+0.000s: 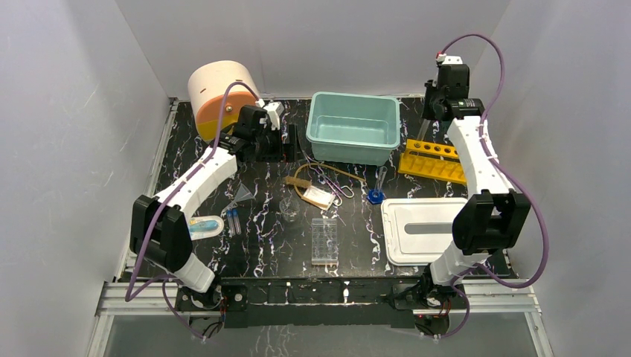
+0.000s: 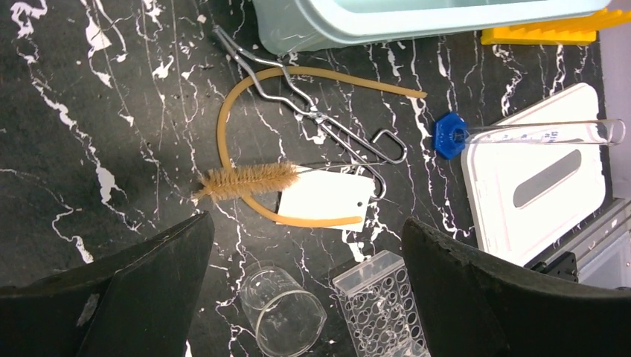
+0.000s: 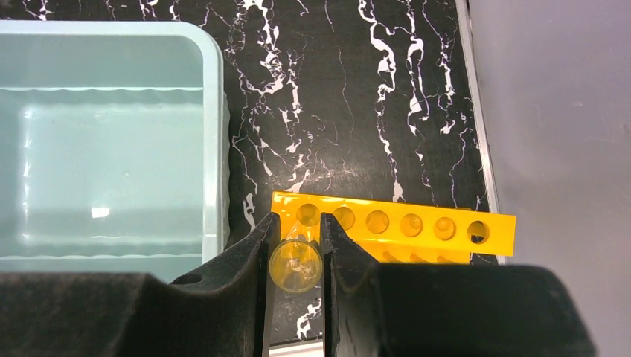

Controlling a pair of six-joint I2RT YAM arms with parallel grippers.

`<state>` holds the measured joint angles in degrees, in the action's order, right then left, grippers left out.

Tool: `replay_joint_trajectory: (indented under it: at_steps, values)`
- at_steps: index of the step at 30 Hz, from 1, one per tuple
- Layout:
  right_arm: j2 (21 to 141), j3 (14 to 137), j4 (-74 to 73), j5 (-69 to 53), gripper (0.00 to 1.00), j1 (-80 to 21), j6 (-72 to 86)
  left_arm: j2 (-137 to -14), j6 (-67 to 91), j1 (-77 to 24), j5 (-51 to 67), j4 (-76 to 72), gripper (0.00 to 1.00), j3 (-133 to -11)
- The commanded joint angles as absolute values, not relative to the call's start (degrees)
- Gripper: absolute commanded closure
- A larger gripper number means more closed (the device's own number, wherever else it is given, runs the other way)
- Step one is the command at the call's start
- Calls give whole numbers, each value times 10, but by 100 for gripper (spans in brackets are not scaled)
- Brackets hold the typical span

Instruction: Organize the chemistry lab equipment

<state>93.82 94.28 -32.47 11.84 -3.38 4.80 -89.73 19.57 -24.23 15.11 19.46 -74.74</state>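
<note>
The worktop (image 1: 260,249) is black with white marble veins; the bin (image 1: 353,126) is pale teal, the rack (image 1: 431,160) yellow, the drum (image 1: 219,89) cream with an orange band, and the lid (image 1: 420,230) white with a grey slot. The cylinder (image 2: 536,134) is clear with a blue foot, the hose (image 2: 221,126) and brush (image 2: 249,181) tan, the tag (image 2: 324,197) white, the tongs (image 2: 312,111) silver, and the beaker (image 2: 283,309) and well plate (image 2: 383,305) clear. The left fingers (image 2: 141,297) and right fingers (image 3: 223,297) are black, the tube (image 3: 295,264) between the right ones looks clear yellow, and the arms (image 1: 205,175) are white with black joints and purple cables (image 1: 476,36).
</note>
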Motion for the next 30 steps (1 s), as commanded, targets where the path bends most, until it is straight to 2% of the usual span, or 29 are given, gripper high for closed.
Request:
replay_joint_trajectory:
  at_steps: [1, 30]
  values:
    - [918, 937, -279, 136, 82, -38, 32, -889, 211, -238, 132, 205, 3, -763]
    - [894, 745, -126, 140, 82, -38, 40, -890, 207, -236, 118, 218, 3, -774]
